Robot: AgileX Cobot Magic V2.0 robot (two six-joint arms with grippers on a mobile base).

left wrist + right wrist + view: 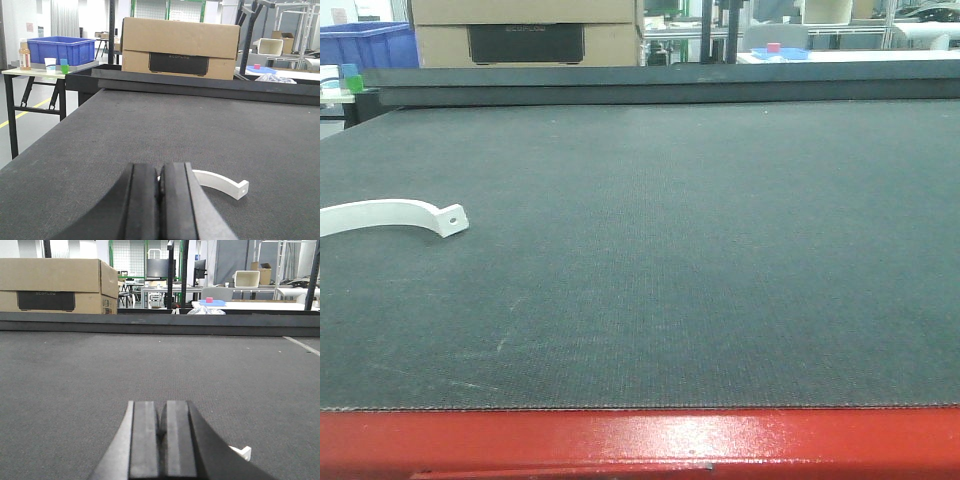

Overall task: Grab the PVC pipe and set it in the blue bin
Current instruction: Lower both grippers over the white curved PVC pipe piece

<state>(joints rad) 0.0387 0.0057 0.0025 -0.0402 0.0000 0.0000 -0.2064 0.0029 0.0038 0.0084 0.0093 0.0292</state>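
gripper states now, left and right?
Left gripper: closed, empty; the white curved PVC pipe piece lies beyond its tips.
Right gripper: closed, empty.

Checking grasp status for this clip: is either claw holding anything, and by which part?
Nothing is held. The left claw and right claw are both shut empty; the PVC pipe piece lies free on the mat.

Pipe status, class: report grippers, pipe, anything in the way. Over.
Left gripper shut, empty. Right gripper shut, empty. Pipe loose on mat, ahead of left gripper. Nothing in between.
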